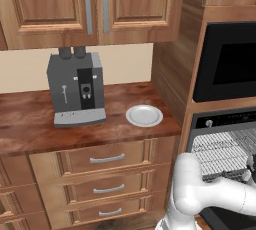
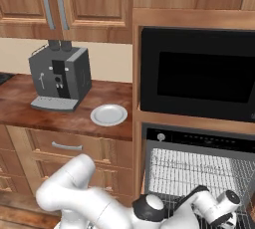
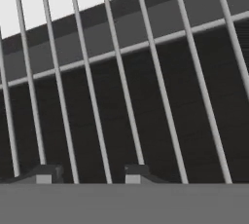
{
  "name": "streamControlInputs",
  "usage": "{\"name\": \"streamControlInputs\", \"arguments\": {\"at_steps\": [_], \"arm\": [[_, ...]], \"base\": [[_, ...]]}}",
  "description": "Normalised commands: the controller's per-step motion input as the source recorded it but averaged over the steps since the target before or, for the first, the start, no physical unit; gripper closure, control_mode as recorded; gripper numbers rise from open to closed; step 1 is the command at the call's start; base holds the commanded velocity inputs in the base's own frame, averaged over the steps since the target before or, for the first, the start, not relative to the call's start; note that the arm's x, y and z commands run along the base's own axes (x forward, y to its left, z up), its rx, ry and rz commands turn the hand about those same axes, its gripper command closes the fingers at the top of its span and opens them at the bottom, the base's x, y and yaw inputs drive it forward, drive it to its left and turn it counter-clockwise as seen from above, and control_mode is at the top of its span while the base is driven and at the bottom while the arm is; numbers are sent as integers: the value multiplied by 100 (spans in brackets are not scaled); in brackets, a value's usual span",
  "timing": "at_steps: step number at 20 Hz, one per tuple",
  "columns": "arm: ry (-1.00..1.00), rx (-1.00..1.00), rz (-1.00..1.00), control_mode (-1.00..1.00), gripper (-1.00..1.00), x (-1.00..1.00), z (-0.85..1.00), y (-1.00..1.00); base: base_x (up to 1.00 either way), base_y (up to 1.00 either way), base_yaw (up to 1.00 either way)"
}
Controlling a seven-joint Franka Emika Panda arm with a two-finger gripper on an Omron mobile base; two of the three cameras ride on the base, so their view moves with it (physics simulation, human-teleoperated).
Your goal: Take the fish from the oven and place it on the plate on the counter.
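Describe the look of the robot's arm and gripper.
The arm is glossy white, built of rounded tubular links with dark grey bands at the joints. The gripper ends in two small dark grey fingertips with paler pads. No cables or markings show.

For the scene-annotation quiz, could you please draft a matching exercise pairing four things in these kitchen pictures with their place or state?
Things:
1. plate
2. coffee machine
3. wire rack
4. round knob

Places or states:
A. on the black control strip of the oven
B. inside the oven, silver
C. bare, on the counter beside the oven
D. against the wall, under the upper cabinets

Pairs: 1-C, 2-D, 3-B, 4-A
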Motion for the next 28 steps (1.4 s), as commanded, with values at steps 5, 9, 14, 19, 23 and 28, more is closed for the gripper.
{"name": "streamControlInputs", "arguments": {"at_steps": [5, 9, 14, 19, 23, 28], "arm": [[-2, 3, 0, -100, -100, 7, 37, 1], [0, 0, 0, -100, -100, 42, 96, 0], [3, 0, -1, -100, -100, 29, 46, 18], [3, 0, 0, -100, -100, 44, 0, 71], [3, -1, 0, -100, -100, 32, -12, 75], [9, -14, 0, -100, -100, 25, -36, 55]], "base": [[0, 0, 0], [0, 0, 0], [0, 0, 0], [0, 0, 0], [0, 0, 0], [0, 0, 0]]}}
